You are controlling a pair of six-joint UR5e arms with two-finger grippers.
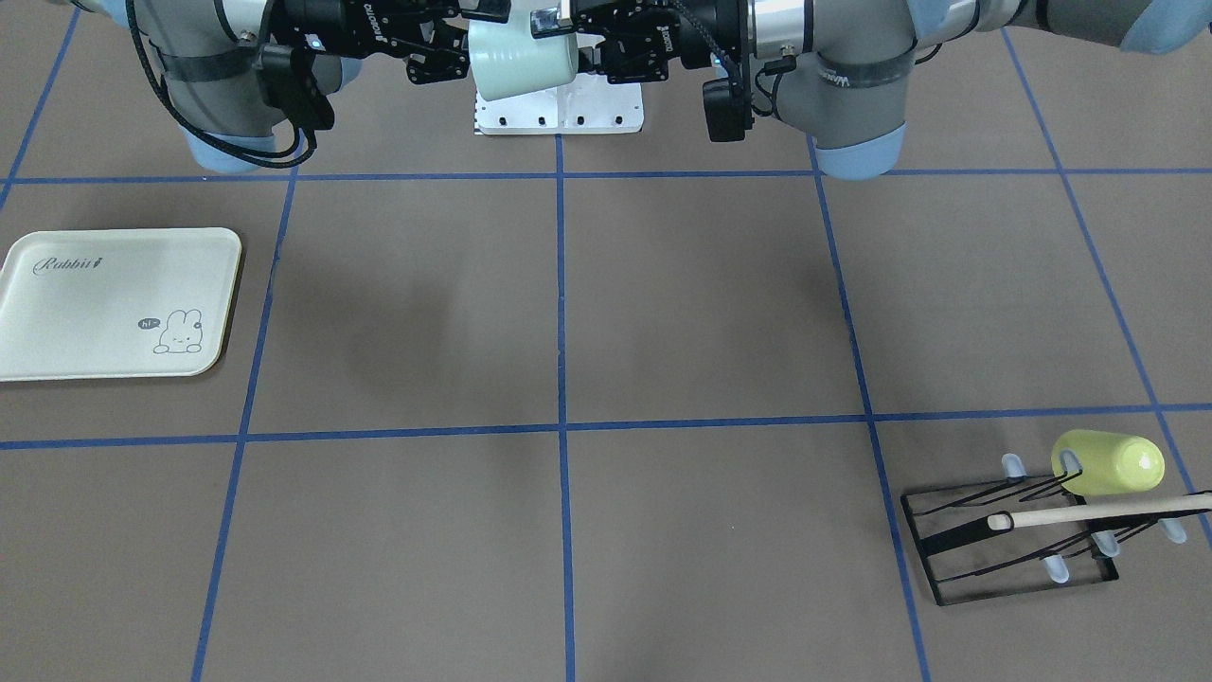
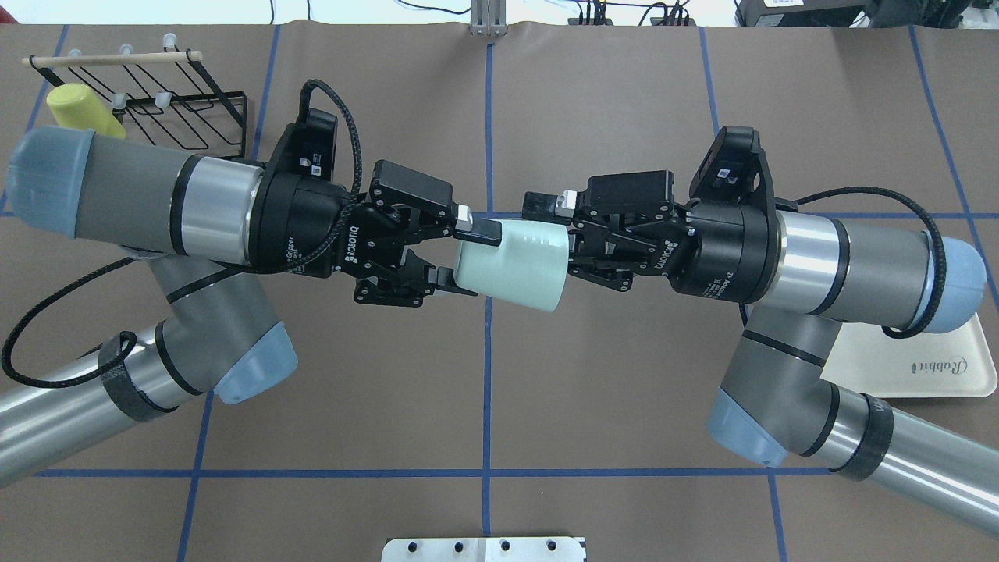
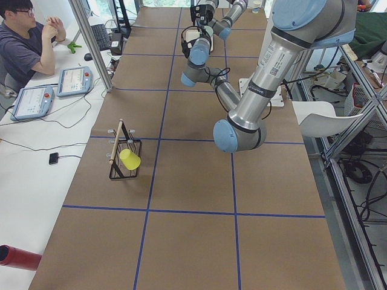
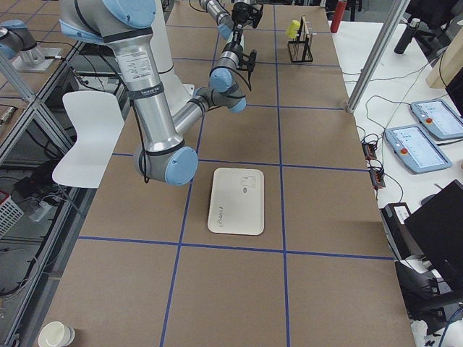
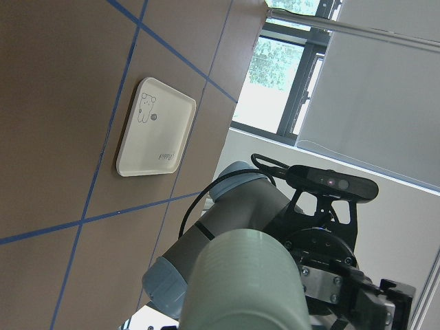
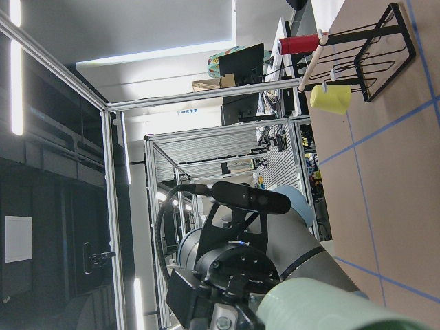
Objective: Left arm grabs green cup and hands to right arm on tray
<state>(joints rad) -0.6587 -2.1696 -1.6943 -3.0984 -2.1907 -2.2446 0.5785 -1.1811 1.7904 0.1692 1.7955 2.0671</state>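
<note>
Overhead exterior: left gripper [image 2: 466, 256] releases green cup [image 2: 515, 265] at its base, mouth offered to right gripper [image 2: 562, 238], whose hold I cannot tell.

**Smooth plastic, matt paper, coated wire**

The green cup [image 2: 511, 265] is smooth plastic with a soft satin sheen. The tray [image 1: 114, 303] looks like cream plastic, smooth and faintly glossy. The table cover [image 1: 701, 313] is matt brown and paper-like, crossed by blue tape [image 1: 561, 313]. The wire rack [image 1: 952, 538] is thin black-coated metal with a bare wooden dowel [image 1: 1098, 511]. The yellow-green cup [image 1: 1108, 462] on the rack is glossy plastic. The left arm [image 2: 133, 195] and right arm [image 2: 874, 261] show matt grey tubes and brushed silver rings.
</note>
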